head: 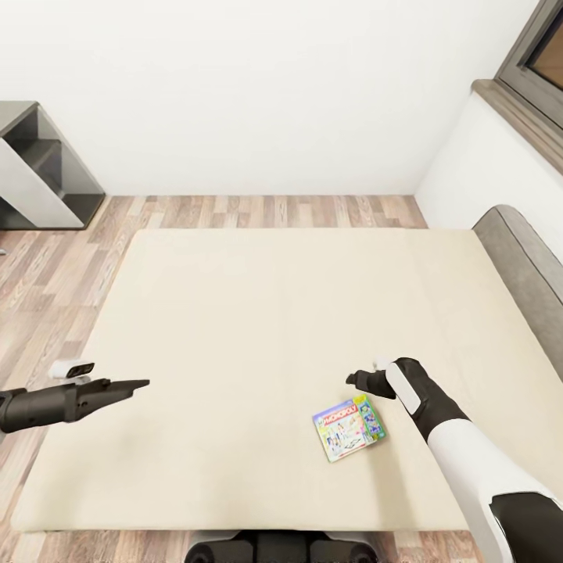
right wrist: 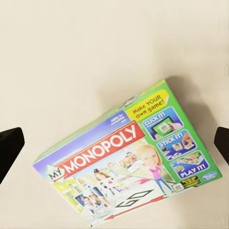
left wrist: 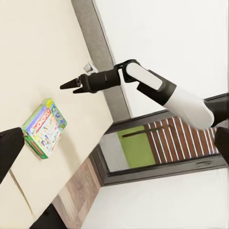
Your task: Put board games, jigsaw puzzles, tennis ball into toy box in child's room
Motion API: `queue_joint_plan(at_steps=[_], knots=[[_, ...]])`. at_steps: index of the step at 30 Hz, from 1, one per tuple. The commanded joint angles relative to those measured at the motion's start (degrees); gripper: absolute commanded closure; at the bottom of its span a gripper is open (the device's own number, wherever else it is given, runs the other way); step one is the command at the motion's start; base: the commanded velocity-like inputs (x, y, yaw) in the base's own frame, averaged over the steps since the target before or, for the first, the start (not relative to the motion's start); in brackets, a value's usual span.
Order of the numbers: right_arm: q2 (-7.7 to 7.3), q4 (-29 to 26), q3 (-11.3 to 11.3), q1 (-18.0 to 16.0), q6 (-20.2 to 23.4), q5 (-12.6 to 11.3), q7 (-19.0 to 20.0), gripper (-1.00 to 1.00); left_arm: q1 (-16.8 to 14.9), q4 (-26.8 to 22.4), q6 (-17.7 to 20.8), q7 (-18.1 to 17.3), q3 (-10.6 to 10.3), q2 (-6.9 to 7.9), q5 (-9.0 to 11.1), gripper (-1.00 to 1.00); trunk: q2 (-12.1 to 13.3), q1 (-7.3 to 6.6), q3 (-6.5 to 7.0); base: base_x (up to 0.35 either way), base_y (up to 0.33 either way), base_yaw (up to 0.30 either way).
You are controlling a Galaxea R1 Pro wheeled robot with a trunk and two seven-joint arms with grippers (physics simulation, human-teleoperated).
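- Head view: the Monopoly box (head: 349, 428) is lying flat on the bed (head: 234, 328), near its front edge. The right hand (head: 361, 381) is hovering just beyond the box's far corner; I cannot tell here how its fingers are set. The left hand (head: 129, 385) is hanging over the bed's left side, well apart, fingers spread wide.
- Left wrist view: the right hand (left wrist: 71, 86) is showing open fingers above the box (left wrist: 45, 128), so dropping like this could straddle it.
- Right wrist view: the box (right wrist: 129, 160) is sitting skewed between dark fingertips (right wrist: 9, 148) spread wide; a corner grip could be slipping.
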Motion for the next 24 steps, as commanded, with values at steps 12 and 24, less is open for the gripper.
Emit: queue_joint_plan(at_steps=[12,24], knots=[[-0.08,-0.1,0.4,-1.1,0.2,-0.6,-0.6,-1.00,1.1,-2.3,0.6,-0.2,0.2,0.45,0.8,-1.00,-0.1,0.03,-1.21,0.000,0.000,0.000],[-0.08,-0.1,0.4,-2.0,0.3,-0.5,-0.6,-1.00,1.3,-2.2,0.6,-0.2,0.3,0.55,0.8,-1.00,-0.1,0.03,-2.34,0.000,0.000,0.000]])
